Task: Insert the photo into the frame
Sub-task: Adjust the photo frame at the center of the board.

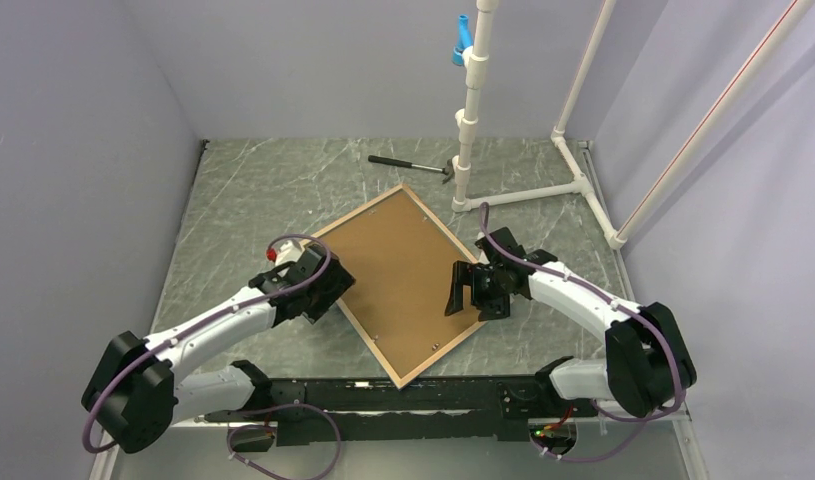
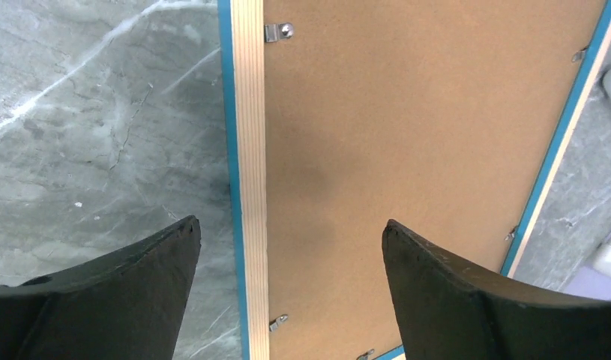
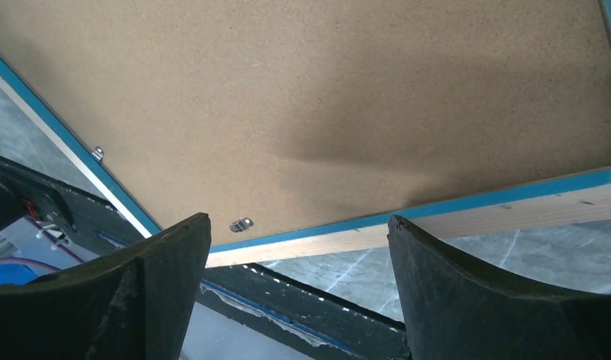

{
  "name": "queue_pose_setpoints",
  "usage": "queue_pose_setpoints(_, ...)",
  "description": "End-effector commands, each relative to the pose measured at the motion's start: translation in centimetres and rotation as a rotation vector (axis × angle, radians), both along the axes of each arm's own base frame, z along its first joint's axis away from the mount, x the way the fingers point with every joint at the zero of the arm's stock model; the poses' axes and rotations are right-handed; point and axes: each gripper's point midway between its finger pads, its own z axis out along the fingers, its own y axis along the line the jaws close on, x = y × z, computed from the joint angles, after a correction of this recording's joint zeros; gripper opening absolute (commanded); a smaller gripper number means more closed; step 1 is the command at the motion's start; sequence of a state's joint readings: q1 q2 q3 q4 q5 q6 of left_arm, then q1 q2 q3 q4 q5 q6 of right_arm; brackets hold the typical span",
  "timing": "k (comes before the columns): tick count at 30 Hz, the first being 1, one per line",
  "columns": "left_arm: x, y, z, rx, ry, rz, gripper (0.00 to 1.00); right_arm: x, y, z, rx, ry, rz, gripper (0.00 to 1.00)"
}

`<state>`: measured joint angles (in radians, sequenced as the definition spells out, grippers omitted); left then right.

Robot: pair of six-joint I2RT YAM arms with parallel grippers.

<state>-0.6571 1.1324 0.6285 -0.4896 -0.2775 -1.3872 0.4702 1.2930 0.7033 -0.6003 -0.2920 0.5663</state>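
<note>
A robot test cell in a lab is shown. A marbled grey-green counter (image 1: 243, 200) is closed in by plain lilac walls (image 1: 83, 150) on three sides. A left arm (image 1: 213, 322) and a right arm (image 1: 583, 295), wrapped with purple cables (image 1: 308, 240), are bolted to a black rail (image 1: 383, 395). Beyond the right hand (image 1: 461, 290), a white pipe stand (image 1: 470, 110) with a blue fitting (image 1: 464, 42) is set up, and a hammer (image 1: 411, 166) is laid beside it.

- Plain brown fibreboard backing board (image 3: 324, 97) fills the thin rectangular frame (image 3: 512, 210), light wood with a turquoise edge.
- Right gripper (image 3: 298, 221): black fingers wide apart, gripping nothing.
</note>
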Motion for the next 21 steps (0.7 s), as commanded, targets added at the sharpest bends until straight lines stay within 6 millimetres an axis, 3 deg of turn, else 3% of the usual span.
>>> queue_pose_setpoints(1,0.3,0.3,1.5,-0.038,-0.044,0.061,0.96,-0.6,0.4,-0.1,0.01,0.006,-0.015,0.88)
queue_pose_setpoints(5,0.6,2.0,2.7,0.058,-0.07,0.065,0.99,-0.7,-0.1,1.7,-0.004,-0.034,-0.021,0.88)
queue_pose_setpoints(8,0.7,3.5,4.5,0.159,-0.085,0.052,0.99,-1.6,-0.8,1.8,-0.025,-0.016,-0.03,0.88)
queue_pose_setpoints(15,2.0,5.5,10.0,0.308,-0.167,-0.034,0.99,-4.1,-1.6,-2.0,-0.037,0.086,-0.089,0.86)
queue_pose_setpoints(18,2.1,6.2,11.2,0.315,-0.164,-0.069,0.99,-3.8,-1.8,-2.9,-0.067,0.091,-0.092,0.78)
queue_pose_setpoints(21,2.1,6.3,11.6,0.283,-0.185,-0.091,0.99,-2.5,-2.0,-3.1,-0.106,0.07,-0.095,0.76)
